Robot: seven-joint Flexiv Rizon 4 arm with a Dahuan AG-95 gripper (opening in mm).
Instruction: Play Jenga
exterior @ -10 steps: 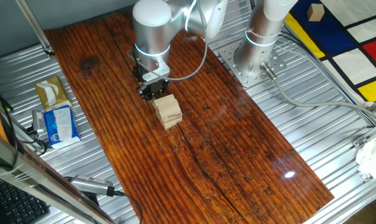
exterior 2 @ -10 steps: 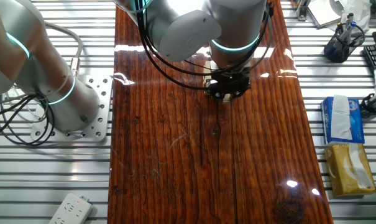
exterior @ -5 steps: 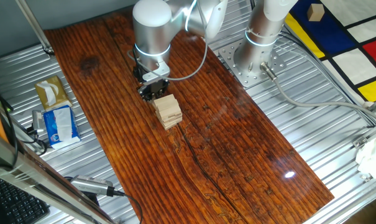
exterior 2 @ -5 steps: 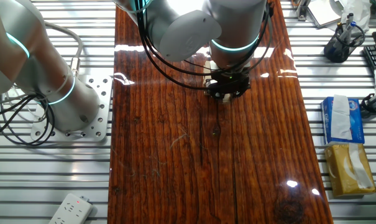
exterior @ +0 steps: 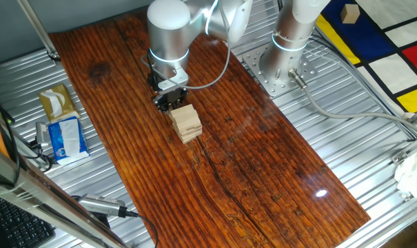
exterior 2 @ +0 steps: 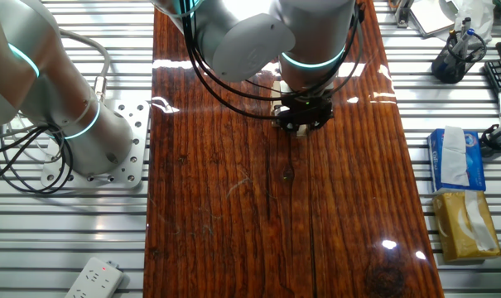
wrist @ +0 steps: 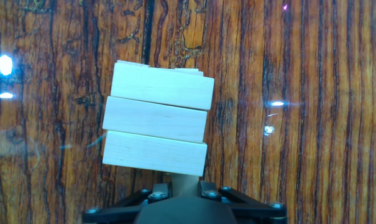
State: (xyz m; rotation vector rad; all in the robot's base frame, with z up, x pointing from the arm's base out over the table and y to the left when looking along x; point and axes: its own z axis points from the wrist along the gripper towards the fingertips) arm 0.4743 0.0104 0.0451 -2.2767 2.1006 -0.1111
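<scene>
The Jenga tower [exterior: 185, 122] of pale wooden blocks stands on the dark wooden board [exterior: 249, 158]. In the hand view its top layer of three blocks [wrist: 156, 118] fills the middle. My gripper [exterior: 170, 100] is low, right behind the tower. In the hand view my gripper [wrist: 184, 185] has its two black fingers closed on the end of a pale block [wrist: 184, 178] that sticks out from under the top layer. In the other fixed view my gripper [exterior 2: 301, 121] and arm hide the tower.
A blue-and-white tissue packet [exterior: 65, 138] and a tan packet [exterior: 56, 102] lie left of the board, and show at the right in the other fixed view [exterior 2: 455, 157]. The arm's base plate [exterior: 277, 65] is at the back. A lone wooden cube [exterior: 349, 12] sits far right.
</scene>
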